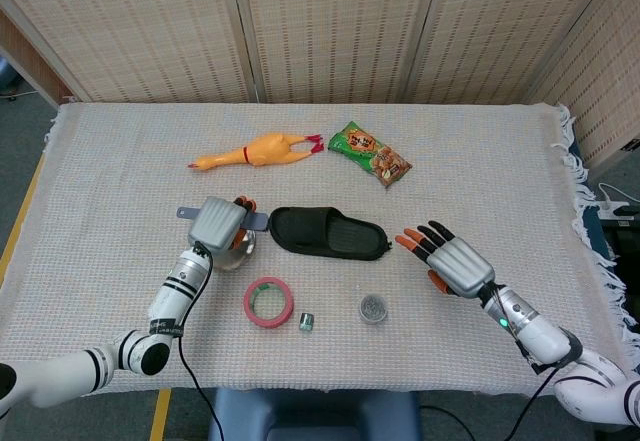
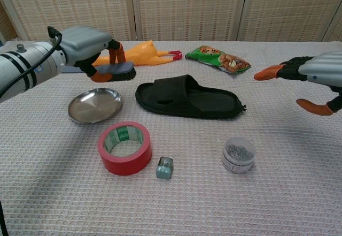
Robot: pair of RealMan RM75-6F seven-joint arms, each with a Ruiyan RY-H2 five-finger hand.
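L hand point(image 2: 88, 46) grips a grey brush point(image 2: 115, 70), bristles down, in air above steel dish point(image 2: 95, 105) & beside black slipper point(image 2: 187, 97). R hand point(image 2: 315, 75) holds nothing, fingers spread, hovering right of slipper, near clip jar point(image 2: 238, 154).

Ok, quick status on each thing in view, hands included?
left hand: grips brush, raised off the table
brush: held level above the table, bristles down
right hand: open, holds nothing, fingers spread
steel dish: empty, upright
slipper: lying sole down
tape roll: lying flat
clear tub: upright
snack bag: lying flat
rubber chicken: lying on its side
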